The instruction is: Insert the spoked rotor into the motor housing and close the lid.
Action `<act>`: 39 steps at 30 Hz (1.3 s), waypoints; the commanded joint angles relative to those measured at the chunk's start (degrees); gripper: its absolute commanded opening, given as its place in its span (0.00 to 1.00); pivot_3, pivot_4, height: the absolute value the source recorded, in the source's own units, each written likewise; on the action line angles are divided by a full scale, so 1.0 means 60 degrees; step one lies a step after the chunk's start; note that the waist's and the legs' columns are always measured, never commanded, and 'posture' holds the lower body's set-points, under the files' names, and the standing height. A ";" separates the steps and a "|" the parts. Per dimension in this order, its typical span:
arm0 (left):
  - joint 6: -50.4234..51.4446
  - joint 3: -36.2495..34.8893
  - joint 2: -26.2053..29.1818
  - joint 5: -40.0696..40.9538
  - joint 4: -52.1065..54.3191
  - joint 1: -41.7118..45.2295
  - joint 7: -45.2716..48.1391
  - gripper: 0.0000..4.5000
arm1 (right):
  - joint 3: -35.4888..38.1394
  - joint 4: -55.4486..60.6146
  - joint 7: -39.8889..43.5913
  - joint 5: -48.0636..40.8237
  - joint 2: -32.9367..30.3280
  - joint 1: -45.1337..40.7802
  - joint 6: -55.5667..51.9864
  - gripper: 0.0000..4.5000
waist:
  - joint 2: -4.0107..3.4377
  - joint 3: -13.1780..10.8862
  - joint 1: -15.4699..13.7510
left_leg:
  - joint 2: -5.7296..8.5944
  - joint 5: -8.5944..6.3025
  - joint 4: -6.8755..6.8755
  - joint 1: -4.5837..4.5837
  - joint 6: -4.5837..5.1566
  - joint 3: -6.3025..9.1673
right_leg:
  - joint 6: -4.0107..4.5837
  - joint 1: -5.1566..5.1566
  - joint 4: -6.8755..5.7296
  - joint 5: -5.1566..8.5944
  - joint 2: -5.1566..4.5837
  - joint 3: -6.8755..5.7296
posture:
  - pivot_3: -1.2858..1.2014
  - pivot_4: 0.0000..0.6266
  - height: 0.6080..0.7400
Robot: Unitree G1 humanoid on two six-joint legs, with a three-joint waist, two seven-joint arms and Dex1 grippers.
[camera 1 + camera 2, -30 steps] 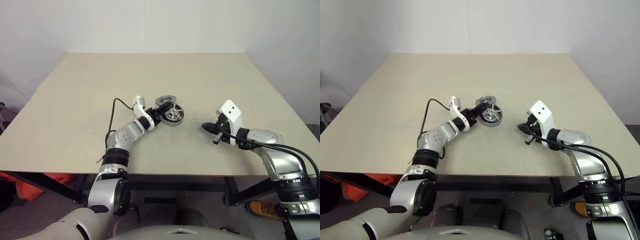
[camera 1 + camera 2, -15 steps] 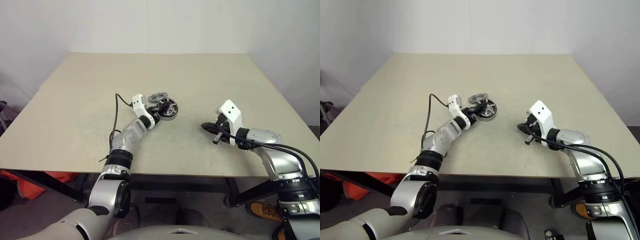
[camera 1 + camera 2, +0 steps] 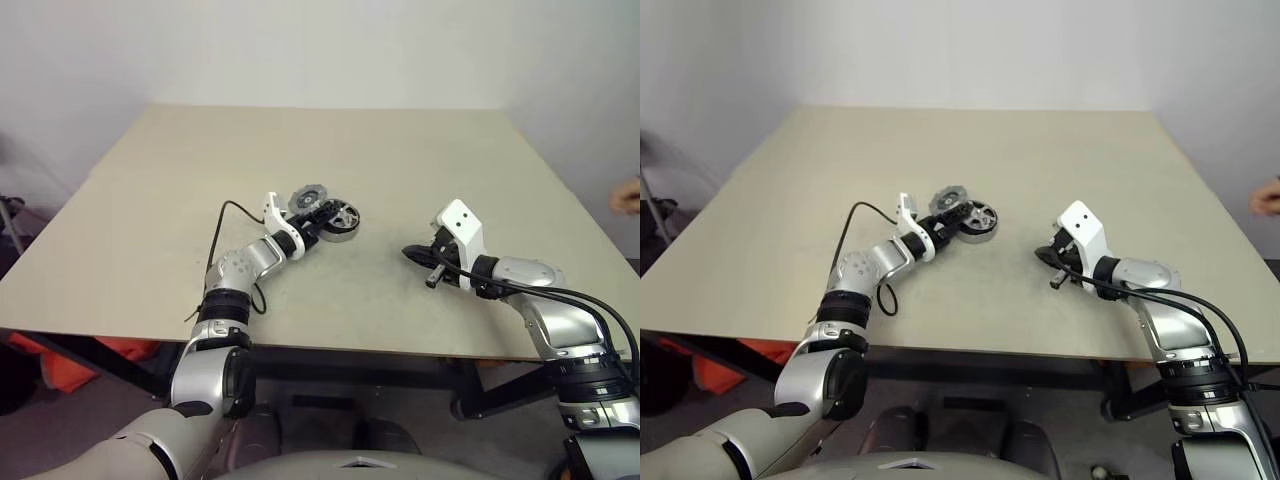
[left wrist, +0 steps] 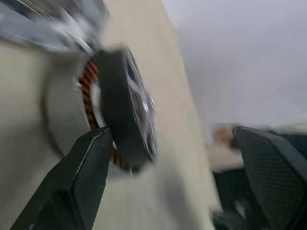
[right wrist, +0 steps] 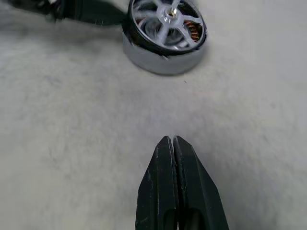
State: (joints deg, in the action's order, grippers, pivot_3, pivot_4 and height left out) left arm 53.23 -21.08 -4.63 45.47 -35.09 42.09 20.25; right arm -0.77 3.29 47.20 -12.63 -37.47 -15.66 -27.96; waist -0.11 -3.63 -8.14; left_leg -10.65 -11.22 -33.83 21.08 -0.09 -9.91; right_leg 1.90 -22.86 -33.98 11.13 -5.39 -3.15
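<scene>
Landmark: motor housing [image 3: 340,220], on table [image 3: 400,160] near centre.
Spoked rotor [image 5: 166,22]: raised and tilted on housing, dark rim and silver spokes up; copper windings visible beneath.
Lid [image 3: 307,197]: flat on table, just beside housing on far-left side; cut-outs hard to make out.
Left gripper [image 3: 322,218]: at housing's left side, jaws wide; contact with housing wall cannot be judged; one finger [image 4: 86,172] blurred.
Right gripper [image 5: 174,158]: well apart, right of housing, fingers pressed together, empty.
Hidden: housing's lower wall behind left fingers.
Change since earlier: left wrist rolled; housing and lid still edge to edge.
</scene>
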 commanded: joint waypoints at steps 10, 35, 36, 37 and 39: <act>0.3473 0.1070 -0.0063 0.1037 0.1485 -0.0046 0.1363 0.95 | 0.0019 -0.0026 0.0037 0.0036 -0.0005 -0.0413 0.0160 0.00 | 0.0000 0.0000 0.0069 | -0.0020 -0.0018 -0.0025 -0.0009 -0.0022 -0.0003 | -0.0002 -0.0002 -0.0023 0.0001 0.0012 0.0002 | 0.52 0.00 1.00; 0.0235 -0.1061 0.1834 0.1341 0.4868 -0.1261 -0.0083 0.95 | -0.0702 -0.0128 0.0225 0.0206 0.0544 -0.0958 0.0352 0.00 | -0.0002 0.0001 0.0211 | -0.0029 -0.0015 -0.0028 -0.0010 -0.0044 0.0000 | -0.0005 -0.0013 -0.0044 0.0001 0.0020 0.0002 | 0.52 0.00 1.00; 0.0185 -0.1094 0.1822 0.1361 0.4881 -0.1338 -0.0156 0.95 | -0.0803 -0.0255 0.0264 0.0310 0.0530 -0.1083 0.0455 0.00 | -0.0002 0.0001 0.0204 | -0.0028 -0.0014 -0.0031 -0.0009 -0.0046 0.0001 | -0.0005 -0.0011 -0.0046 0.0001 0.0020 0.0002 | 0.52 0.00 1.00; 0.0135 -0.1106 0.1793 0.1374 0.4893 -0.1399 -0.0234 0.95 | -0.0895 -0.0386 0.0304 0.0407 0.0510 -0.1197 0.0567 0.00 | -0.0002 0.0001 0.0200 | -0.0027 -0.0014 -0.0035 -0.0009 -0.0047 0.0001 | -0.0006 -0.0011 -0.0047 0.0002 0.0020 0.0003 | 0.52 0.00 1.00; 0.0073 -0.1039 0.1704 0.1433 0.5059 -0.1551 -0.0368 0.95 | -0.1036 -0.0636 0.0405 0.0524 0.0511 -0.1448 0.0751 0.00 | 0.0004 -0.0002 0.0204 | -0.0027 -0.0013 -0.0043 -0.0007 -0.0048 0.0004 | -0.0007 -0.0010 -0.0050 0.0003 0.0020 0.0004 | 0.52 0.00 1.00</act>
State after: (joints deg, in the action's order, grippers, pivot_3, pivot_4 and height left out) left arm 54.69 -27.61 5.79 52.61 -7.89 32.34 18.43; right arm -7.10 -0.16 49.03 -9.96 -34.21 -22.69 -25.21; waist -0.09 -3.64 -6.92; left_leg -10.82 -11.29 -34.10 21.04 -0.38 -9.89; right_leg 1.86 -22.93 -34.29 11.14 -5.26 -3.12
